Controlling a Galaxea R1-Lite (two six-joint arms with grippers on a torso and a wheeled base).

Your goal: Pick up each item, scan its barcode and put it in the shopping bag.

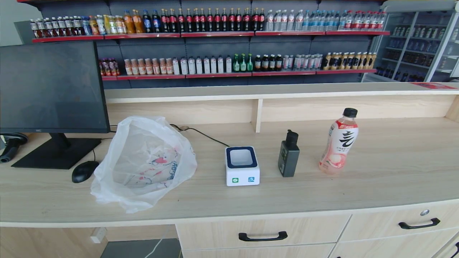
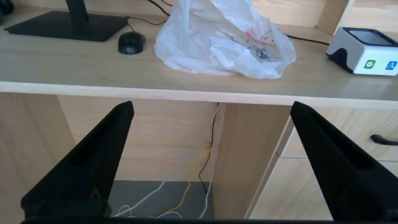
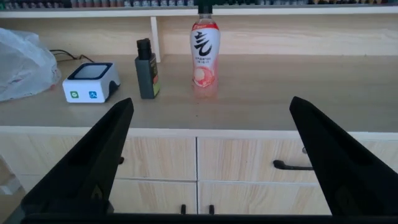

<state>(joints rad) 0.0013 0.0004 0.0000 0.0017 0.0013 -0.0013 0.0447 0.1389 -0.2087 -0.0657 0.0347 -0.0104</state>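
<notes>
Two items stand upright in the head view: one pink bottle [image 1: 339,143], black cap, and one dark pump bottle [image 1: 288,156], near one scanner [image 1: 241,165] and one translucent shopping bag [image 1: 143,161]. Left wrist view: left pincer [image 2: 211,107] is spread wide, bag ahead. Right wrist view: right pincer [image 3: 211,102] is spread wide, both bottles ahead.

Counter [image 1: 394,168]: pale wood-grain, matt, smooth. Shopping bag [image 1: 143,165]: thin translucent plastic, crinkled, slight sheen. Scanner [image 1: 242,171]: white plastic, glossy. Dark bottle [image 1: 288,157]: matt plastic. Drink bottle [image 1: 339,143]: glossy plastic.
</notes>
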